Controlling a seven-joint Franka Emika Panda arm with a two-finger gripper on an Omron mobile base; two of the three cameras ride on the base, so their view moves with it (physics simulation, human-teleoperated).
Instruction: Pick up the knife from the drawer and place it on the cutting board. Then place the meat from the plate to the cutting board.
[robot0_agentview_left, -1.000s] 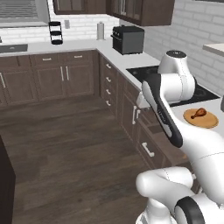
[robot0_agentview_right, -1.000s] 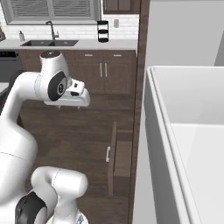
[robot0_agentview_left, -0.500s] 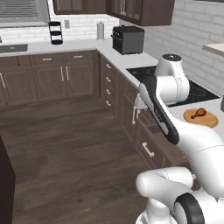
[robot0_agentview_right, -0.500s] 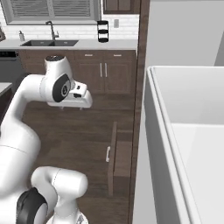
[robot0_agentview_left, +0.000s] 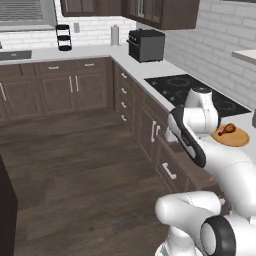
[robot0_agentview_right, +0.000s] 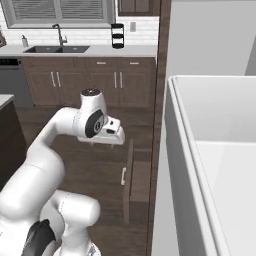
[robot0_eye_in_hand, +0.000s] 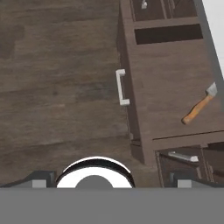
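In the left base view, the white arm is rising from the lower right and bending over the front edge of the desk (robot0_agentview_left: 150, 70), its upper links hiding the cabinet fronts below the black cooktop (robot0_agentview_left: 197, 90). The plate (robot0_agentview_left: 235, 137) is lying on the desk just right of the arm, close to the desk's front edge, with the meat (robot0_agentview_left: 226, 130) resting on its left part. A wide stretch of dark wood floor (robot0_agentview_left: 75, 160) is lying open to the left of the cabinets. In the right base view, the gripper (robot0_agentview_right: 112, 136) is hanging over the floor, just left of the drawer (robot0_agentview_right: 139, 182), which is standing pulled out from the cabinet run with its handle (robot0_agentview_right: 123, 176) facing the open floor; a tall white appliance wall is closing off the right side. In the hand view, the camera is looking down on the open drawer (robot0_eye_in_hand: 175, 96), its silver bar handle (robot0_eye_in_hand: 121, 87) sitting at the left edge toward the floor. The knife (robot0_eye_in_hand: 200, 105) is lying inside near the drawer's right side, tilted, its orange grip pointing lower left and its grey blade reaching the frame's edge. The fingers (robot0_eye_in_hand: 41, 179) are spread fully wide and holding nothing, well apart from the knife.
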